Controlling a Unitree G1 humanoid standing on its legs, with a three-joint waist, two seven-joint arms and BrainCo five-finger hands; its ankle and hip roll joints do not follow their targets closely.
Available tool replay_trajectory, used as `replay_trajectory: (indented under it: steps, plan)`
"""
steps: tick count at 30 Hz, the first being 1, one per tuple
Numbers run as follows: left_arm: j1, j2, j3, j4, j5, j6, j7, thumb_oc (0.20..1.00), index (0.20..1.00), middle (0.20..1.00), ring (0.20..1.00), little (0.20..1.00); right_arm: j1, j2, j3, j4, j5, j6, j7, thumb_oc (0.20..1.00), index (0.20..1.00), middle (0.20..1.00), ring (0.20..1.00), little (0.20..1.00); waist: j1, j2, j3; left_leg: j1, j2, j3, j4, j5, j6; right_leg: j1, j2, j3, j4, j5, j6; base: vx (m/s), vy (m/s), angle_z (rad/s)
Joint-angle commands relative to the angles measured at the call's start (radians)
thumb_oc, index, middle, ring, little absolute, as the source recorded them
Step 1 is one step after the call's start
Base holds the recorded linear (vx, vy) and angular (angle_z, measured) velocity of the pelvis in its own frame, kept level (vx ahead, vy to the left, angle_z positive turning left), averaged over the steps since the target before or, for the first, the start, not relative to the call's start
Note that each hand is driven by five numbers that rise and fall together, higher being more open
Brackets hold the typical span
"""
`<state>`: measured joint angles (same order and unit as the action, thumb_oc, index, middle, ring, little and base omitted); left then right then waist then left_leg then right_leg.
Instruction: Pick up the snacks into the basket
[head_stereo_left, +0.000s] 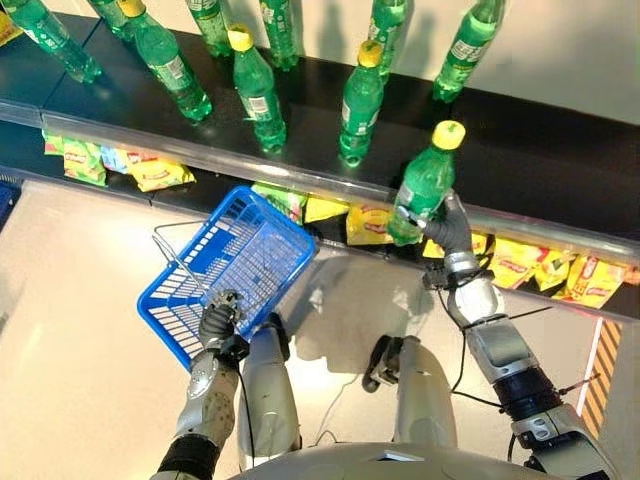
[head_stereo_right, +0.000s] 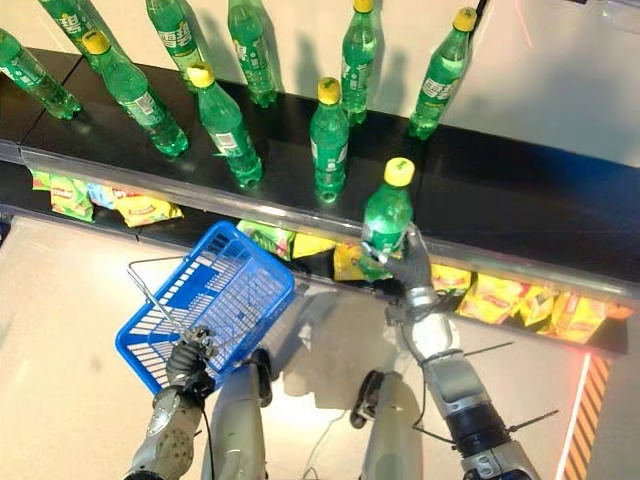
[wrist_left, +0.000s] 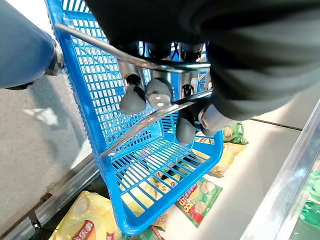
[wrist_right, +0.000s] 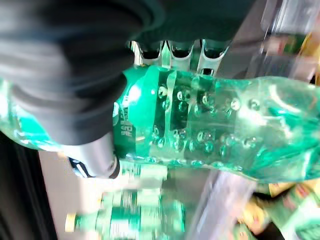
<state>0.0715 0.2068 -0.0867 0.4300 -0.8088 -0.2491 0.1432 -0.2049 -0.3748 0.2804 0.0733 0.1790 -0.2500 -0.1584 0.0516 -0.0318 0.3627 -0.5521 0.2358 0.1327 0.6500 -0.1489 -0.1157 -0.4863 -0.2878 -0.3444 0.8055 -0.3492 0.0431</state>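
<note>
1 green bottle (head_stereo_left: 424, 190) sits in our right hand (head_stereo_left: 452, 228), fingers curled round its lower body at the front lip of the dark shelf (head_stereo_left: 560, 175); full of liquid, it looks heavy, smooth and slippery, so we judge mid-body the safest hold.

in the right eye view, the blue basket (head_stereo_right: 215, 300) hangs well apart, with open floor between.

the left wrist view shows our left hand (wrist_left: 155, 92) clenched on the wire handle (wrist_left: 100, 47).

the right wrist view shows fingers (wrist_right: 172, 54) wrapping the label.
</note>
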Motion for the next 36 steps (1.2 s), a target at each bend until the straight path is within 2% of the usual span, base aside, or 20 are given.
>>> replay_trajectory:
  steps: [1, 6, 13, 14, 15, 16, 17, 18, 20, 28, 33, 36]
  plan:
    - [0.011, 0.045, -0.001, -0.183, 0.012, -0.079, -0.059, 0.2, 0.2, 0.2, 0.2, 0.2, -0.108, -0.014, 0.023, -0.091, 0.026, -0.073, 0.065, 0.2, 0.2, 0.2, 0.2, 0.2, 0.02, -0.004, -0.038, 0.023, -0.049, 0.07, 0.028, -0.032, 0.098, 0.029, 0.036, -0.031, -0.087, 0.114, 0.025, -0.03, -0.028, 0.09]
    - [0.01, 0.072, -0.018, -0.258, 0.023, -0.074, -0.077, 0.2, 0.2, 0.2, 0.2, 0.2, -0.201, 0.019, 0.128, -0.014, 0.082, -0.043, 0.125, 0.2, 0.2, 0.2, 0.2, 0.2, 0.063, -0.004, -0.027, 0.02, -0.061, 0.053, 0.013, -0.017, 0.097, 0.041, 0.027, -0.059, -0.095, 0.121, 0.027, -0.02, -0.032, 0.17]
    - [-0.012, 0.101, -0.069, -0.334, 0.033, -0.058, -0.086, 0.2, 0.2, 0.2, 0.2, 0.2, -0.399, 0.152, 0.246, 0.135, 0.126, -0.014, 0.13, 0.2, 0.2, 0.2, 0.2, 0.2, 0.138, 0.003, -0.012, 0.013, -0.084, 0.016, -0.005, 0.002, 0.097, 0.064, 0.018, -0.107, -0.109, 0.125, 0.027, 0.0, -0.036, 0.22]
    - [-0.016, 0.105, -0.075, -0.34, 0.033, -0.057, -0.086, 0.2, 0.2, 0.2, 0.2, 0.2, -0.421, 0.169, 0.255, 0.161, 0.129, -0.01, 0.125, 0.2, 0.2, 0.2, 0.2, 0.2, 0.151, 0.005, -0.009, 0.016, -0.087, 0.004, 0.015, -0.026, 0.087, 0.073, 0.015, -0.105, -0.091, 0.102, 0.04, 0.05, -0.06, 0.18]
    - [-0.021, 0.11, -0.081, -0.348, 0.032, -0.056, -0.088, 0.2, 0.2, 0.2, 0.2, 0.2, -0.448, 0.183, 0.26, 0.184, 0.133, -0.007, 0.121, 0.2, 0.2, 0.2, 0.2, 0.2, 0.16, 0.006, -0.009, 0.012, -0.09, -0.002, 0.017, -0.025, 0.088, 0.076, 0.013, -0.113, -0.092, 0.101, 0.04, -0.01, -0.037, 0.34]
    - [-0.028, 0.114, -0.088, -0.353, 0.03, -0.054, -0.09, 0.2, 0.2, 0.2, 0.2, 0.2, -0.472, 0.198, 0.26, 0.207, 0.141, -0.006, 0.115, 0.2, 0.2, 0.2, 0.2, 0.2, 0.167, 0.008, -0.009, 0.0, -0.094, -0.003, 0.0, 0.006, 0.097, 0.074, 0.012, -0.133, -0.11, 0.123, 0.026, -0.01, -0.021, 0.37]
    - [-0.026, 0.114, -0.087, -0.353, 0.03, -0.054, -0.09, 0.2, 0.2, 0.2, 0.2, 0.2, -0.471, 0.199, 0.261, 0.207, 0.141, -0.006, 0.115, 0.2, 0.2, 0.2, 0.2, 0.2, 0.167, 0.008, -0.007, 0.008, -0.093, -0.008, 0.018, -0.023, 0.088, 0.079, 0.012, -0.122, -0.094, 0.1, 0.039, -0.01, -0.049, 0.5]
    - [-0.042, 0.127, -0.104, -0.371, 0.029, -0.052, -0.088, 0.2, 0.2, 0.2, 0.2, 0.2, -0.533, 0.228, 0.265, 0.261, 0.141, -0.001, 0.097, 0.2, 0.2, 0.2, 0.2, 0.2, 0.191, 0.013, -0.004, -0.005, -0.101, -0.026, 0.02, -0.017, 0.086, 0.088, 0.006, -0.149, -0.094, 0.097, 0.039, 0.06, -0.073, 0.4]
    - [-0.048, 0.132, -0.109, -0.374, 0.03, -0.051, -0.087, 0.2, 0.2, 0.2, 0.2, 0.2, -0.55, 0.236, 0.265, 0.277, 0.145, -0.001, 0.09, 0.2, 0.2, 0.2, 0.2, 0.2, 0.199, 0.014, -0.005, -0.009, -0.105, -0.034, 0.018, -0.014, 0.086, 0.089, 0.006, -0.159, -0.096, 0.098, 0.038, -0.01, -0.06, 0.4]
    - [-0.105, 0.18, -0.178, -0.453, 0.018, -0.037, -0.099, 0.2, 0.2, 0.2, 0.2, 0.2, -0.744, 0.348, 0.208, 0.532, 0.208, 0.001, 0.012, 0.2, 0.2, 0.2, 0.2, 0.2, 0.279, 0.03, -0.003, -0.042, -0.153, -0.118, 0.001, 0.007, 0.091, 0.117, -0.006, -0.243, -0.107, 0.094, 0.043, 0.0, -0.044, 0.37]
    - [-0.147, 0.213, -0.235, -0.497, 0.011, -0.028, -0.12, 0.2, 0.2, 0.2, 0.2, 0.2, -0.811, 0.37, 0.181, 0.663, 0.221, 0.004, -0.017, 0.2, 0.2, 0.2, 0.2, 0.2, 0.308, 0.039, 0.003, -0.064, -0.183, -0.157, 0.0, 0.017, 0.095, 0.124, -0.008, -0.272, -0.107, 0.089, 0.045, 0.01, -0.008, 0.43]
    - [-0.175, 0.227, -0.261, -0.536, 0.005, -0.027, -0.133, 0.2, 0.2, 0.2, 0.2, 0.2, -0.854, 0.376, 0.191, 0.764, 0.171, 0.022, -0.026, 0.2, 0.2, 0.2, 0.2, 0.2, 0.325, 0.042, 0.007, -0.072, -0.196, -0.173, -0.006, 0.022, 0.096, 0.127, -0.013, -0.29, -0.106, 0.087, 0.049, 0.02, -0.015, 0.21]
